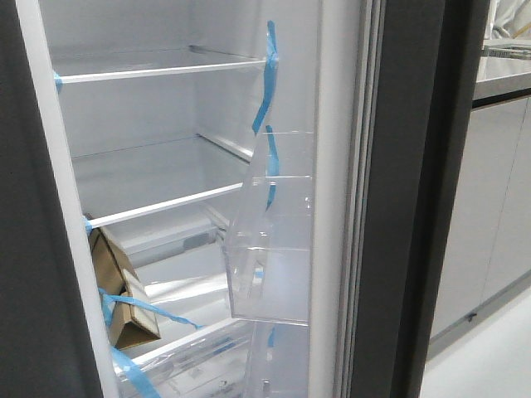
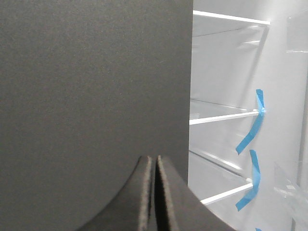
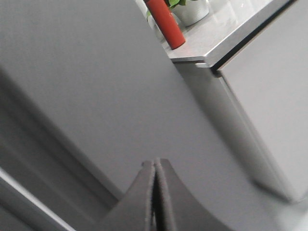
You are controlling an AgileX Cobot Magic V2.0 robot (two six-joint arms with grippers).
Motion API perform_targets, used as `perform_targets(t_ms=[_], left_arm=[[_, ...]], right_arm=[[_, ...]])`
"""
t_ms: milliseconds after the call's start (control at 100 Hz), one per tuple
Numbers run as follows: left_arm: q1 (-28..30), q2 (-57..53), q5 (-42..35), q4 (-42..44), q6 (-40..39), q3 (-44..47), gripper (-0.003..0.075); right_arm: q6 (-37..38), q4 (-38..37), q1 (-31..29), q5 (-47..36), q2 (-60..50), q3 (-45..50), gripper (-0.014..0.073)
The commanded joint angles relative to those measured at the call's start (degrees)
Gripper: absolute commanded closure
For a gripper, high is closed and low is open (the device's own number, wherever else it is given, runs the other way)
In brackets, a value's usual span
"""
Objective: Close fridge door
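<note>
The fridge door (image 1: 406, 207) stands open at the right of the front view: a tall dark-grey panel, its white inner face (image 1: 336, 207) carrying a clear plastic bin (image 1: 270, 249) and blue tape strips (image 1: 270, 75). In the right wrist view the door's flat grey outer face (image 3: 96, 86) fills the picture close ahead of my right gripper (image 3: 155, 163), which is shut and empty. My left gripper (image 2: 155, 159) is shut and empty, close to the other plain dark-grey panel (image 2: 86, 86), beside the open white fridge interior (image 2: 226, 72). Neither gripper shows in the front view.
The plain dark panel (image 1: 33, 249) borders the fridge on the left. Glass shelves (image 1: 158, 66) and a cardboard box (image 1: 120, 290) are inside. Pale grey cabinet fronts (image 1: 489, 215) under a counter (image 1: 502, 79) stand right of the door. A red cylinder (image 3: 165, 24) and a plant pot (image 3: 192, 12) stand on the counter.
</note>
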Motion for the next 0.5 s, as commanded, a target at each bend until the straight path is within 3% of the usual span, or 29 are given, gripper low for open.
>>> perform_targets(t_ms=[0, 190, 490], left_arm=[[0.0, -0.6, -4.3, -0.2, -0.2, 2.0, 0.074], [0.0, -0.6, -4.3, -0.2, -0.2, 2.0, 0.074], [0.0, -0.6, -4.3, -0.2, -0.2, 2.0, 0.074]], right_arm=[[-0.1, 9.0, -0.3, -7.4, 7.0, -5.1, 0.0639], [-0.1, 23.7, -0.3, -11.1, 19.3, -10.9, 0.0639], [-0.1, 32.7, -0.3, -4.7, 39.0, -26.8, 0.0639]])
